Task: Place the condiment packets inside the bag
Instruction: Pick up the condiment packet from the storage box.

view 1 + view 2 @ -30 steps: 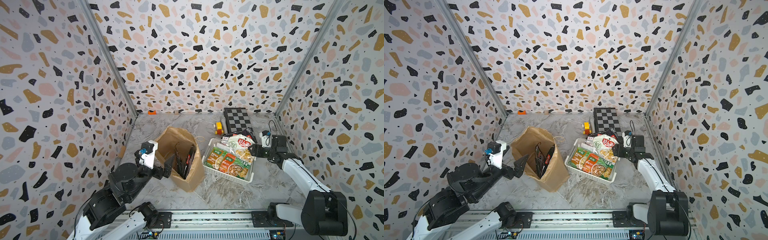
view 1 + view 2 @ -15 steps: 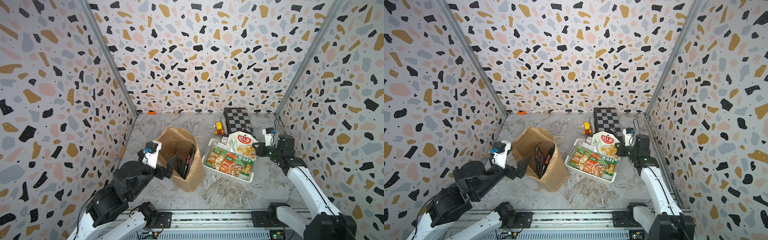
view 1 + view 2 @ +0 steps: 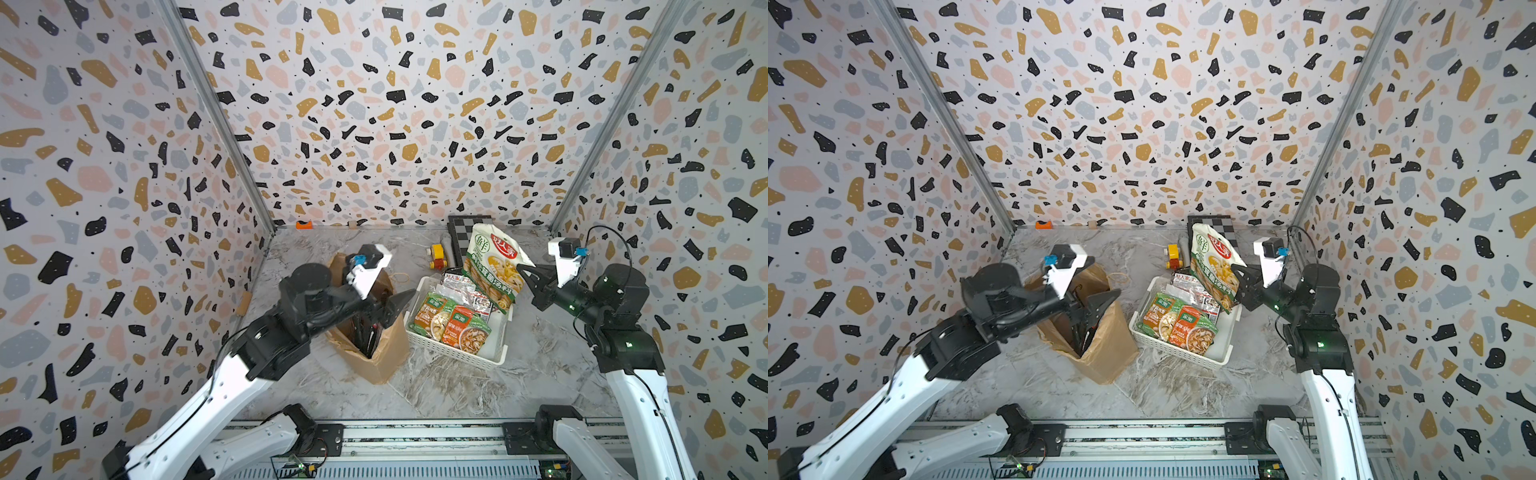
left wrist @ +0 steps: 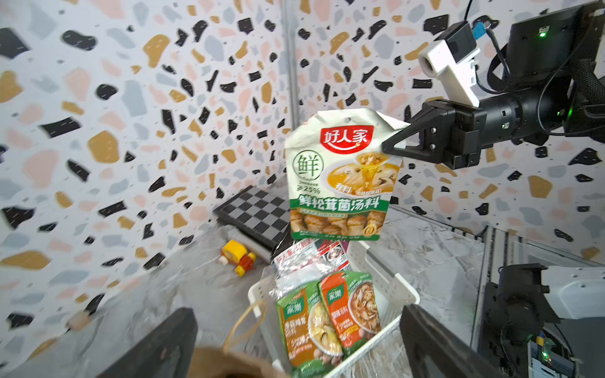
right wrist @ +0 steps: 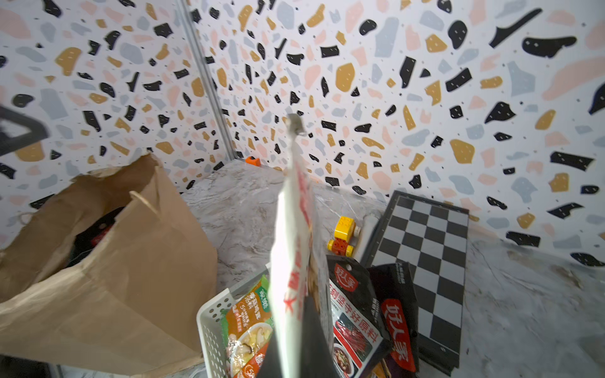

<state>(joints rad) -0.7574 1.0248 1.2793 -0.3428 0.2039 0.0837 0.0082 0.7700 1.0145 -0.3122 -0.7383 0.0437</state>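
The right jaws are closed on the upper side edge of one large pouch [image 3: 492,266], white and green with a red label. They hold it in the air above the far end of the white basket [image 3: 457,355]. The pouch hangs nearly upright, its long axis from top to bottom with a small tilt. Its lower edge is just above the packets in the basket; whether it is fully free of them I cannot tell.

In both top views the bag [image 3: 376,353] stands on the desk [image 3: 436,390] just beside the basket. From the held pouch its open mouth lies at about 9 o'clock, a little toward 8. So the coming move, I judge, is a carry across the basket in that direction. After that the pouch should go down with its lower edge first, because dark packets [image 5: 98,234] already stand inside the bag.

The left jaws are wide open and empty, at the mouth of the bag. The left arm is nearer to the bag; the right arm is nearer to the basket and has the load. The risk I see is that the two arms meet over the mouth.

Two green-and-orange packets [image 3: 453,328] and some silver packets [image 3: 461,286] lie in the basket, so much of the task is not yet done.
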